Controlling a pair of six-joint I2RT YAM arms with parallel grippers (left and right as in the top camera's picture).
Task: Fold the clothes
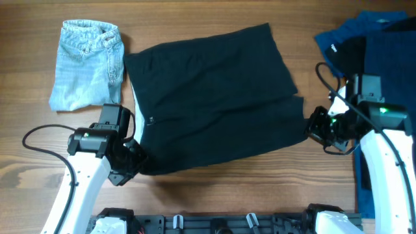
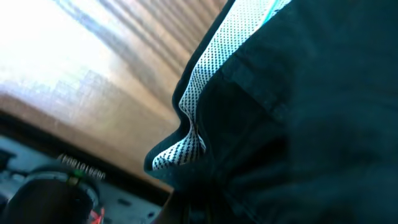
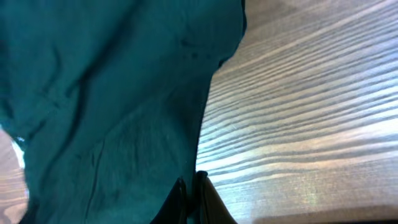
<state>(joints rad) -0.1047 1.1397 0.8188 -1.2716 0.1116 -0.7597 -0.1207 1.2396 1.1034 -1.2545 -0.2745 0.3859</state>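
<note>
left gripper [image 1: 135, 158] pinching black shorts [image 1: 214, 97] near-left corner | right gripper [image 1: 313, 125] pinching near-right corner | advice: lift both evenly, fabric taut

wood table [image 1: 214, 14]: black shorts [image 1: 214, 97], denim [image 1: 88, 65], blue clothes [image 1: 385, 45]

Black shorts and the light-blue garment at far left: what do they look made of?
The black shorts look like matte woven fabric, no sheen; their whitish lining is dotted mesh, probably synthetic. The light-blue garment looks like faded denim, with stitched seams and a waistband showing.
</note>
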